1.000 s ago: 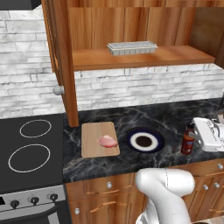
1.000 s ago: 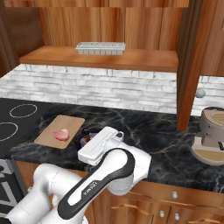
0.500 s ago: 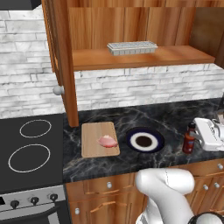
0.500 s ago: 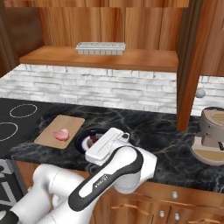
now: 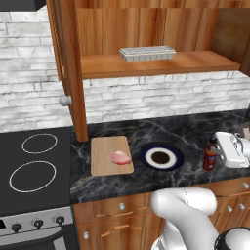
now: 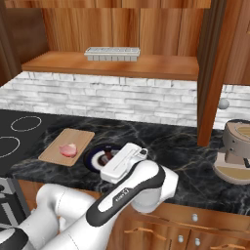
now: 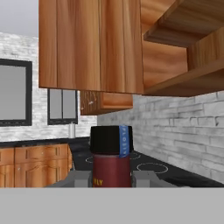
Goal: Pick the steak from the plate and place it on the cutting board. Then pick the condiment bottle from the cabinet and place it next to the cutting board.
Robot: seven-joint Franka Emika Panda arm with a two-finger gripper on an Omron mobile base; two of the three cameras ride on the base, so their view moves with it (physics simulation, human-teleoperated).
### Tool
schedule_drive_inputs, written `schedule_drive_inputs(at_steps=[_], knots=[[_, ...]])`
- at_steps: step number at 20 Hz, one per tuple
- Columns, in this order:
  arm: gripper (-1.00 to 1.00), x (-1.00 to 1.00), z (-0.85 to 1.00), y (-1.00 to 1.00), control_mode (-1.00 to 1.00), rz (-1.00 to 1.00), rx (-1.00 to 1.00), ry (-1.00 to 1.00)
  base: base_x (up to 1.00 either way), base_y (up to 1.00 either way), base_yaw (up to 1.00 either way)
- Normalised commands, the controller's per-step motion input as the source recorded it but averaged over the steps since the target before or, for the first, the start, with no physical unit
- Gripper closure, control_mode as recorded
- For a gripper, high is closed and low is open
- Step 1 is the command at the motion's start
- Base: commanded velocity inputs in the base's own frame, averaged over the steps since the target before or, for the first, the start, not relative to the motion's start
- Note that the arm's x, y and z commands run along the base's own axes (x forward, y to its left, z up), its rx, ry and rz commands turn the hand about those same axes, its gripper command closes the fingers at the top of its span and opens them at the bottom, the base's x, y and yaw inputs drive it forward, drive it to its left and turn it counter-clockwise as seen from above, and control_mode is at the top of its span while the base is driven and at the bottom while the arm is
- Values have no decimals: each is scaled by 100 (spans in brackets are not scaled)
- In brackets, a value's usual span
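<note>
Steak lies flat on the cutting board, toward the board's right near part; same pair in the right base view, steak on cutting board. Plate sits just right of the board on the dark marble surface, nothing on it; apart from the board, small gap. In the right base view the plate is partly covered by the arm.

Condiment bottle is upright in the gripper, held up in the air near the plate. The gripper comes in from the right with the white hand body beside the bottle. In the hand view the condiment bottle stands upright between the two grey fingers, black cap up, red label partly seen; jaws are closed on the bottle body, one finger each side. The bottle base is above the surface.

Cabinet hangs above, open front, plank back; on its shelf a pale ridged tray. Cabinet and tray also in the right base view. Stove with two ring burners left of the board. Brown round appliance at the far right of the surface.
</note>
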Motion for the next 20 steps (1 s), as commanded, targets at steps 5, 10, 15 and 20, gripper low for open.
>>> schedule_drive_inputs(at_steps=[5,10,15,20], knots=[[100,15,-20,-1,-100,0,0,-4,0,0,0],[100,10,-22,-1,-100,0,0,-5,0,0,0],[100,13,-24,-3,-100,0,0,-4,0,0,0],[100,15,-20,-4,-100,-1,0,-2,0,0,0]])
